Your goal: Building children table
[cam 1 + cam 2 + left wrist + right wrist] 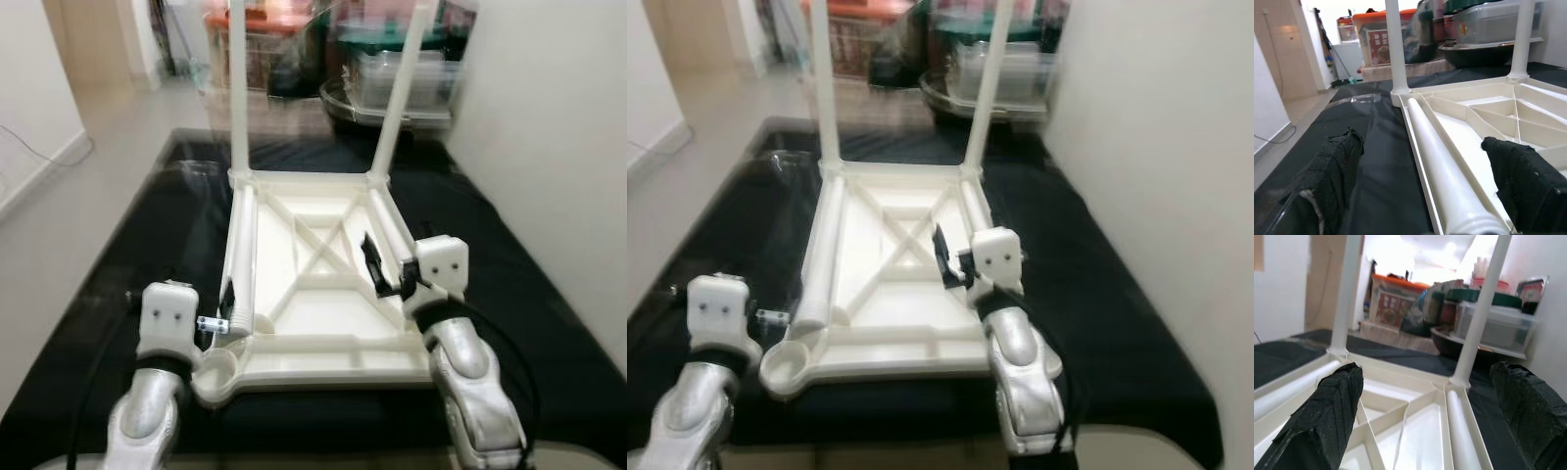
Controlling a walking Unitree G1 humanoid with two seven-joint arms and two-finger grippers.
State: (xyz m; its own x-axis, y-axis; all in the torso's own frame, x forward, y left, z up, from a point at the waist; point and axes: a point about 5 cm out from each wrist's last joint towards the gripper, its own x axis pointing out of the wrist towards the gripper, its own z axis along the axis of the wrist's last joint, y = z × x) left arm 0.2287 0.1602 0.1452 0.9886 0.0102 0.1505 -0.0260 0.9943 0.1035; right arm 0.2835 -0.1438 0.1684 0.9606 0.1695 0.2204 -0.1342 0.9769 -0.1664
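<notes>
A white plastic table top lies upside down on a black mat. Two white legs stand upright in its far corners. A loose leg lies along the top's left rim, and another lies along the right rim. The near left corner socket holds nothing. My left gripper is open at the near end of the left loose leg, one finger on each side. Over the top's right side, my right gripper is open and holds nothing.
Plastic storage boxes, a dark basin and a basket crowd the far end of the mat. A white wall runs close along the right. Bare floor lies to the left. A small pale part sits by my left wrist.
</notes>
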